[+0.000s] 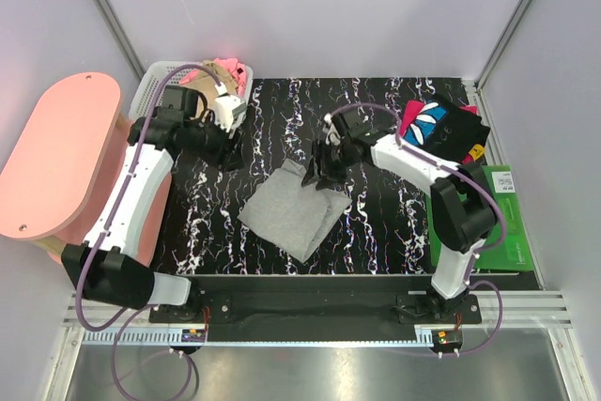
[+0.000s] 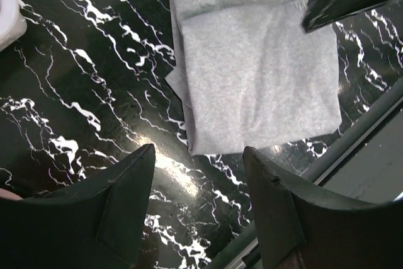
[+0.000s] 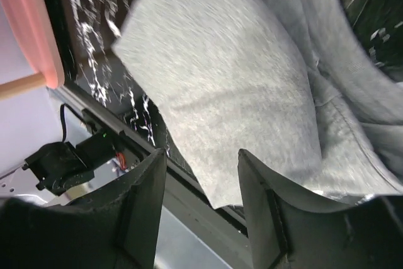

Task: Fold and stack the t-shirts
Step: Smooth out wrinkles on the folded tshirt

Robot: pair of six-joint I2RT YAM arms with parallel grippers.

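Looking down from the top camera, the grey t-shirt point(image 1: 291, 208) lies folded into a rough rectangle in the middle of the black marbled table point(image 1: 376, 223), set at an angle.

My right gripper point(image 1: 324, 171) sits over the shirt's far corner. On the right wrist camera its fingers point(image 3: 138, 218) are spread, with nothing between them and grey cloth below. The picture is blurred, so I can't tell whether a tip touches the fabric.

My left gripper point(image 1: 230, 143) is off to the left of the shirt, near the basket. On the left wrist camera the jaws are parted and empty, above bare table beside the shirt's edge.

The white lattice basket point(image 1: 155, 86) stands at the far left corner. It holds a tan t-shirt point(image 1: 211, 77) and a bright pink t-shirt point(image 1: 235, 65), bunched together at its right end.

The black printed t-shirt point(image 1: 441, 129) lies crumpled at the far right of the table. The green board point(image 1: 512, 232) is just beside it along the right edge. A pink oval board point(image 1: 56, 157) stands left of the table.
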